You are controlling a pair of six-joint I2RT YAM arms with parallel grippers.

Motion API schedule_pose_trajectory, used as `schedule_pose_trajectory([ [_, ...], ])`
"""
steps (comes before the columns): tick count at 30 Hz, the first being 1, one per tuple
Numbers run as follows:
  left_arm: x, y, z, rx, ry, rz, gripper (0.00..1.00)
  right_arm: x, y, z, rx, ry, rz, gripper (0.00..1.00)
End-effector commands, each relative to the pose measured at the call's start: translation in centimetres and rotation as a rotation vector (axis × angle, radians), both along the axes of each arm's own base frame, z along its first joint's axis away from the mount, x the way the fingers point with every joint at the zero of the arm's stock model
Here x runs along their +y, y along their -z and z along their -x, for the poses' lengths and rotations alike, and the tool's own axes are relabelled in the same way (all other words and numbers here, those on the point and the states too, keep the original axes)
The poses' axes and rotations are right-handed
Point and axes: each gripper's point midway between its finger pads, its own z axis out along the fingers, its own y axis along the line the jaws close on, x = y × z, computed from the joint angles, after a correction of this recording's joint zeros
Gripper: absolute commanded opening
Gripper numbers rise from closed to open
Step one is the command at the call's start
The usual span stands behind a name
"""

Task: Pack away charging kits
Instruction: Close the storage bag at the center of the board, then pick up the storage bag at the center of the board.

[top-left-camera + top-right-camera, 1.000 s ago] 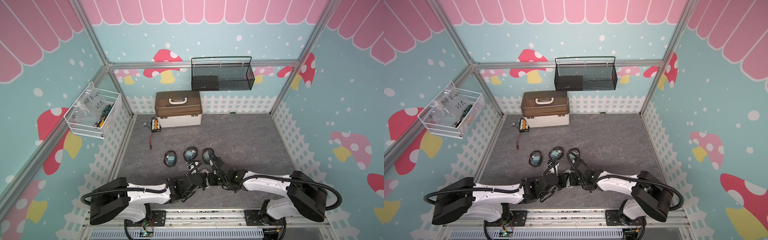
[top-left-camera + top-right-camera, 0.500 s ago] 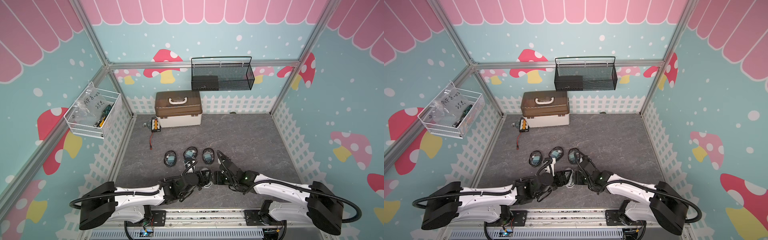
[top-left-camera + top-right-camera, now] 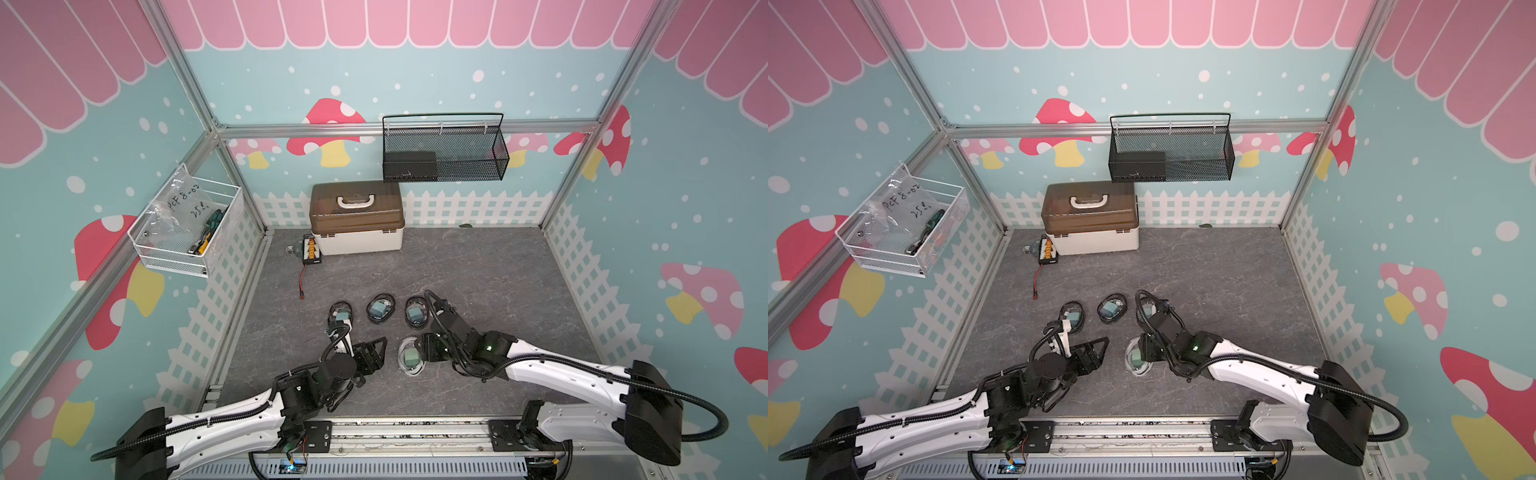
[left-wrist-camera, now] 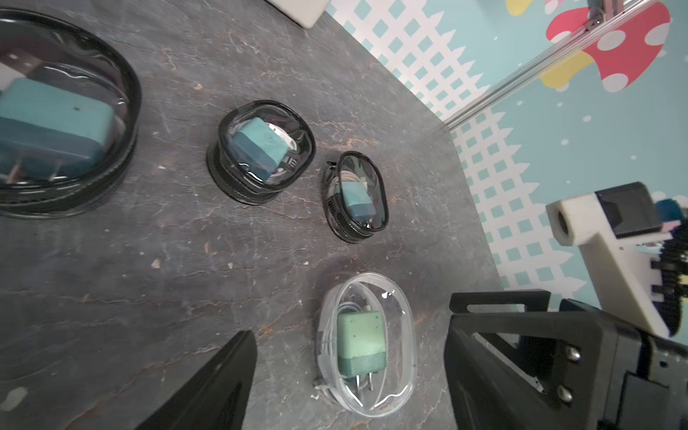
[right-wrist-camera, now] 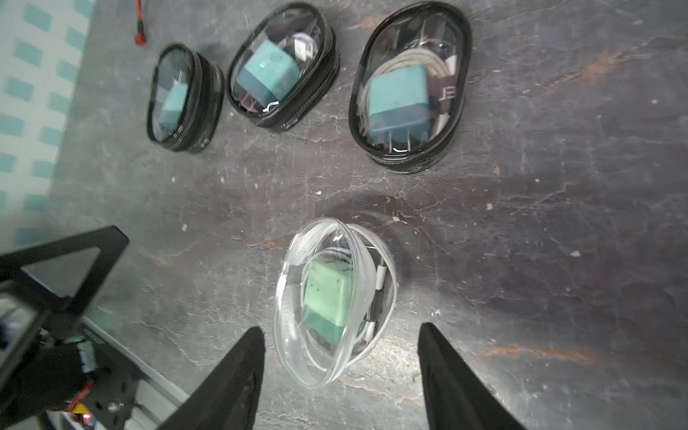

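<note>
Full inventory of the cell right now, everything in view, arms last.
Black-rimmed pouches: 3, clear, teal adapter in each, row mid-floor.
White-rimmed pouch: 1, clear, green adapter and white cable inside, between the grippers.
Storage box: 1, white, brown lid, back wall.
Connector board: 1, black, yellow connectors, red wire, left of box.
Mesh basket: 1, black, back wall.
Wire basket: 1, white, left wall.
Left gripper: 1, black, open, beside white-rimmed pouch.
Right gripper: 1, black, open, jaws either side of white-rimmed pouch.
</note>
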Motion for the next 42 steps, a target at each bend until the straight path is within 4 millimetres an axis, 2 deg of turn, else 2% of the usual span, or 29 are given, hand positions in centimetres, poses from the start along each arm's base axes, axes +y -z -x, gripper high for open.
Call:
schedule_pose_trajectory([
  [1, 0.0, 1.0, 0.2, 0.038, 0.02, -0.004, 0.83, -1.3, 3.3, 0.5, 0.064, 0.036, 0.102, 0.44],
  [3, -0.3, 1.1, 0.1, 0.048, 0.033, -0.012, 0.83, -1.9, 4.2, 0.6, 0.075, 0.052, 0.129, 0.35],
  [9, -2.3, 1.5, -0.1, 0.067, 0.096, 0.003, 0.83, -2.8, 6.3, 1.4, 0.096, 0.069, 0.129, 0.29],
  [16, -4.8, 2.1, -0.3, 0.112, 0.173, 0.021, 0.83, -2.3, 6.5, 1.2, 0.097, 0.056, 0.123, 0.28],
  [21, -5.8, 2.5, -0.5, 0.129, 0.197, 0.028, 0.83, -2.2, 6.1, 0.8, 0.071, 0.059, 0.118, 0.29],
  [30, -7.8, 3.4, -1.0, 0.184, 0.255, 0.015, 0.8, -2.0, 7.1, 0.1, 0.061, 0.05, 0.126, 0.29],
  [42, -9.9, 6.9, -1.9, 0.313, 0.31, -0.002, 0.73, -2.1, 8.3, -0.5, 0.067, 0.037, 0.112, 0.27],
])
